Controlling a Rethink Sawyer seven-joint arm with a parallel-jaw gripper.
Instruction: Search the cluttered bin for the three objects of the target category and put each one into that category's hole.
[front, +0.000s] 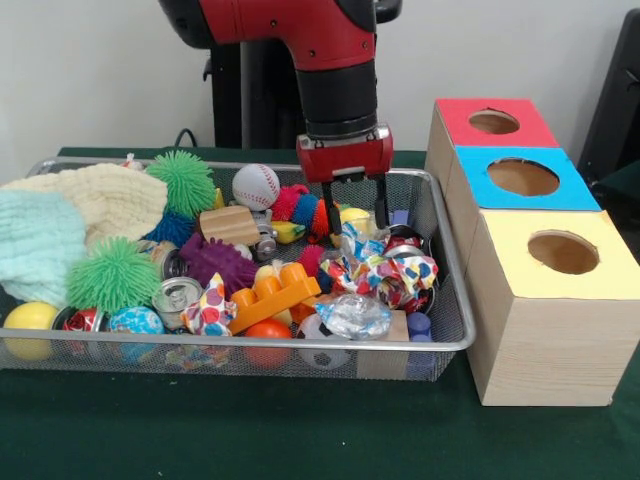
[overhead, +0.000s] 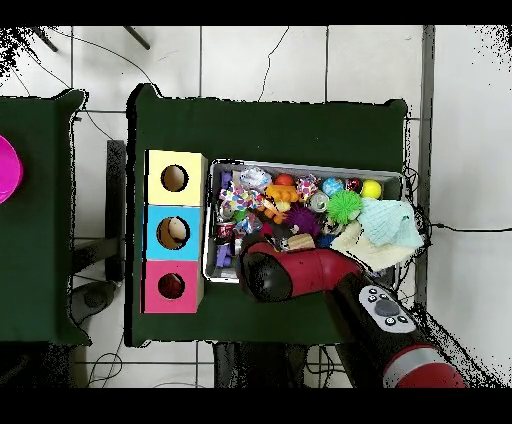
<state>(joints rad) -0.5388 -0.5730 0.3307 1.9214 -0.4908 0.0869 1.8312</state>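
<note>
Red-and-black end effector hangs low over the right part of the silver wire mesh bin, black fingers spread apart, nothing between them. Tips sit at clutter level, straddling the crumpled clear blue-and-white wrapper, which lies directly below and slightly toward the camera. The wrapper has no clear long axis, being a crushed lump, so a straight descent probably catches it. Target category is not shown, so the wrapper is my guess at the task's thing; a second crumpled clear plastic wad sits just in front of it, near the bin's front rim.

Three wooden boxes stand just beside the bin on the right of the front view, each with a round hole on top: red-topped box farthest back, blue-topped box in the middle, yellow-topped box nearest the camera. In the overhead view something pale shows inside the blue hole; cannot tell what.

Other clutter:
- Green spiky rubber ball, soft and squashy.
- White stitched baseball, hard and round.
- Orange plastic building brick, rigid and studded.
- Cream knitted cloth, limp.
- Silver metal can, lying tilted.

All of it sits on a dark green cloth-covered table.
</note>
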